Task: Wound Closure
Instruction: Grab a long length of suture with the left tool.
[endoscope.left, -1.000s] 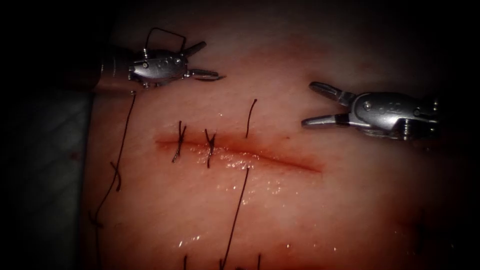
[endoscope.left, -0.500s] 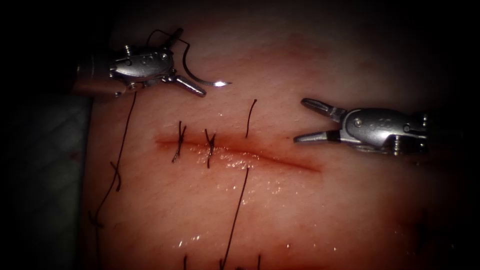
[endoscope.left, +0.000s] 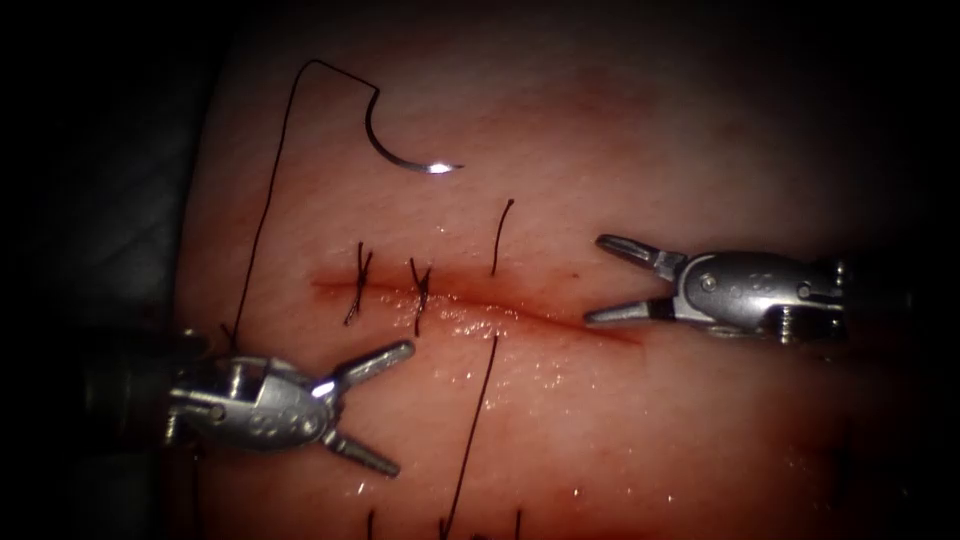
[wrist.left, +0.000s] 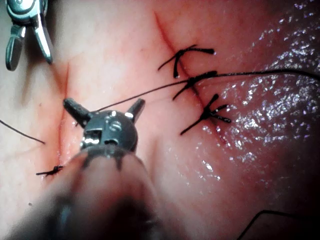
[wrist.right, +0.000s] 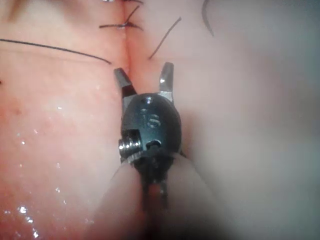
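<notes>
Lying nearest to the endoscope, the left tool (endoscope.left: 375, 410) sits over the tissue (endoscope.left: 620, 440) below the cut (endoscope.left: 480, 305), toward its left end, with its jaws spread wide and nothing between them. A long strand of thread (endoscope.left: 470, 430) runs from the bottom edge up to the cut just beside it. Farther in, two finished stitches (endoscope.left: 357, 283) cross the left part of the cut, and a short thread end (endoscope.left: 500, 235) stands up from its upper side. The right tool (endoscope.left: 605, 280) hovers at the right end of the cut, its jaws also open and empty. Farthest away, the needle (endoscope.left: 400, 150) lies free on the tissue above the cut, held by neither tool and not in the tissue, its tip pointing right; its thread loops up and then goes down along the left side.
</notes>
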